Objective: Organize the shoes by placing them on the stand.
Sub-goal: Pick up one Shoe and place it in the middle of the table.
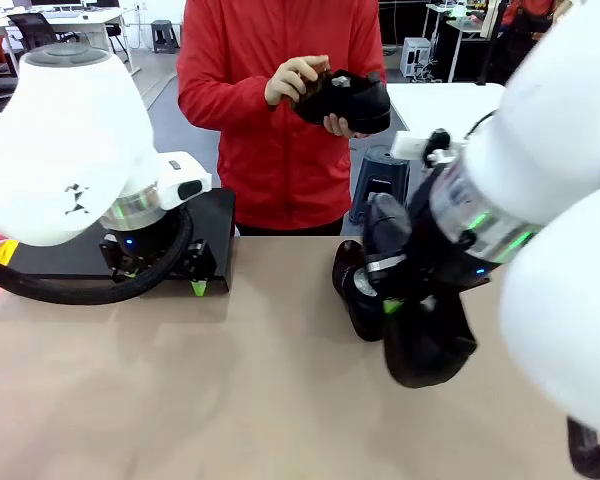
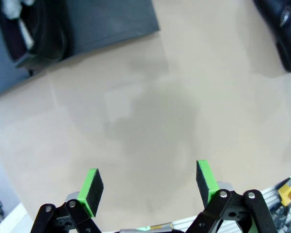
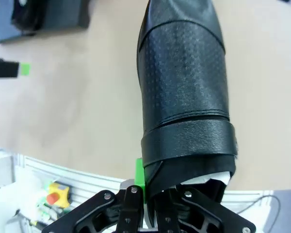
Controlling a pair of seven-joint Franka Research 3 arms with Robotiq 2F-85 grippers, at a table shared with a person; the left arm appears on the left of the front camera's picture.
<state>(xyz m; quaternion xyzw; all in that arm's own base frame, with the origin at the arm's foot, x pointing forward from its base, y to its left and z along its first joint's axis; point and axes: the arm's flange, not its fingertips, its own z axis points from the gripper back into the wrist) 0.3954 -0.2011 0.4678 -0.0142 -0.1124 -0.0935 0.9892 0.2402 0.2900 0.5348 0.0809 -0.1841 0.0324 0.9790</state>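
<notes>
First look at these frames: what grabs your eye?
The right gripper is shut on a glossy black shoe, gripped at its heel end over the tan table at front right. Across the table, a person in a red jacket holds another shoe in both hands. The left gripper hangs open over bare table beside the black stand.
</notes>
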